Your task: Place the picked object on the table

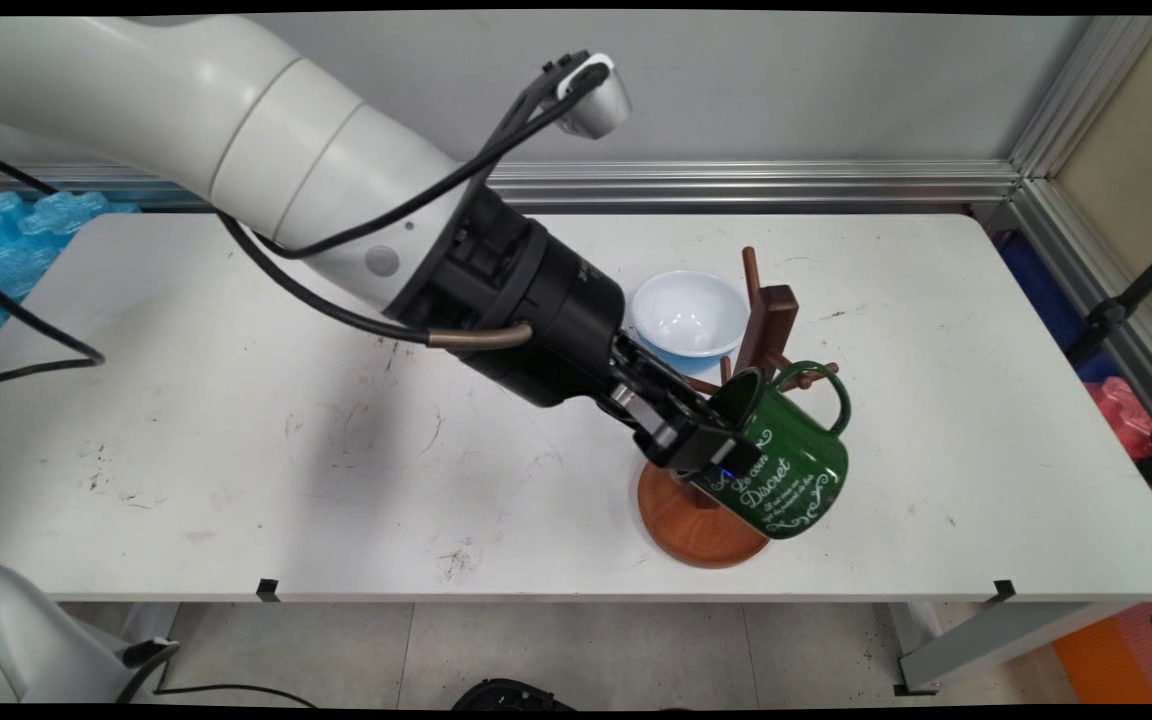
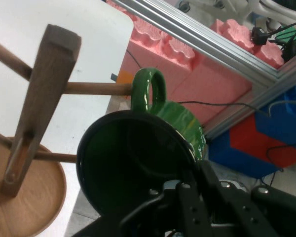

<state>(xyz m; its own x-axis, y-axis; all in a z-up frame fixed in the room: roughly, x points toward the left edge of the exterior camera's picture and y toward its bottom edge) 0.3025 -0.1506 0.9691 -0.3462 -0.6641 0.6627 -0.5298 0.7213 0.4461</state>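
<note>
Gripper (image 1: 701,440) clamps the rim of the green mug (image 1: 786,465), held tilted above the wooden mug tree (image 1: 701,525) near the table's (image 1: 236,400) front edge. Handle seems just at a peg tip; misalignment could tip the tree.

The only readable writing stands on the green mug (image 1: 784,462), right of centre in the main view. White ornamental script runs slantwise across its side, framed by white curling flourishes. The largest word reads "Discret"; above it, a smaller line seems to read "Le coon", though the letters are not certain. A further line of much smaller script below "Discret" is too fine to make out. In the hand view the mug's lettering is out of sight.
</note>
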